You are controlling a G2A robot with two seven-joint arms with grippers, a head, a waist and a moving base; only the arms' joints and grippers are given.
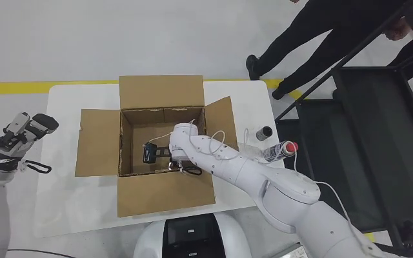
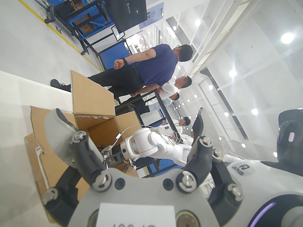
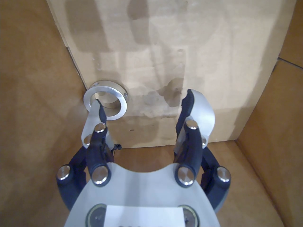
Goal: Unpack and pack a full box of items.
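Two grippers are in sight around one open cardboard box [image 1: 161,92], which sits on the white table [image 1: 64,213] with its four flaps folded outward. The right gripper [image 3: 144,101] is down inside the box, toward its near side, with its jaws spread wide and nothing between them. A metal ring [image 3: 105,103] lies flat on the box floor, right at the edge of a paler floor flap. One fingertip [image 3: 92,119] of that gripper sits over the ring's hole, though I cannot tell whether it touches the metal. The other finger stands apart from the ring.

The left gripper [image 1: 29,129] hangs just off the table's left edge, well apart from the box, opened wide and empty.

To the right of the box, a small dark cylinder [image 1: 263,133] stands upright on the table. Just nearer than it, a can [image 1: 279,151] with a red cap stands upright.
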